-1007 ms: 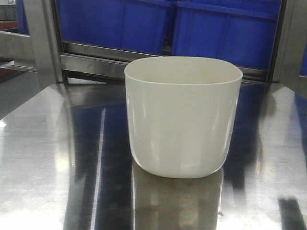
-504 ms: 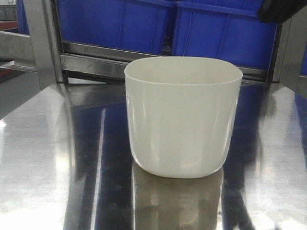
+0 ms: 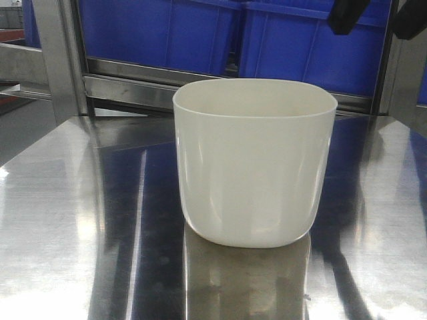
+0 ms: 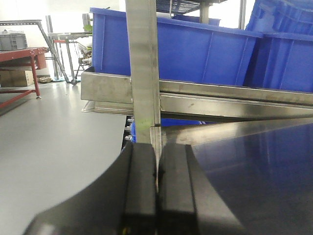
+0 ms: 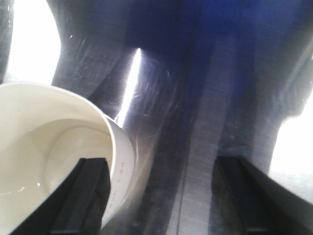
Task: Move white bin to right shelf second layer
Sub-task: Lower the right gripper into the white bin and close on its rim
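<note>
The white bin stands upright and empty on the steel table, in the middle of the front view. My right gripper is open; its two dark fingertips hang above and behind the bin's right rim. In the right wrist view the right gripper straddles the bin's wall: the left finger is over the inside of the bin, the right finger is over bare table. My left gripper is shut and empty, low by the table's left edge. No shelf level with roller tracks shows.
A steel rack rail with large blue crates stands right behind the table. A rack post rises just ahead of the left gripper. Open grey floor lies left of the table.
The right gripper's fingers have come into the top right of the front view and moved left and down towards the bin. The bin has not moved.
</note>
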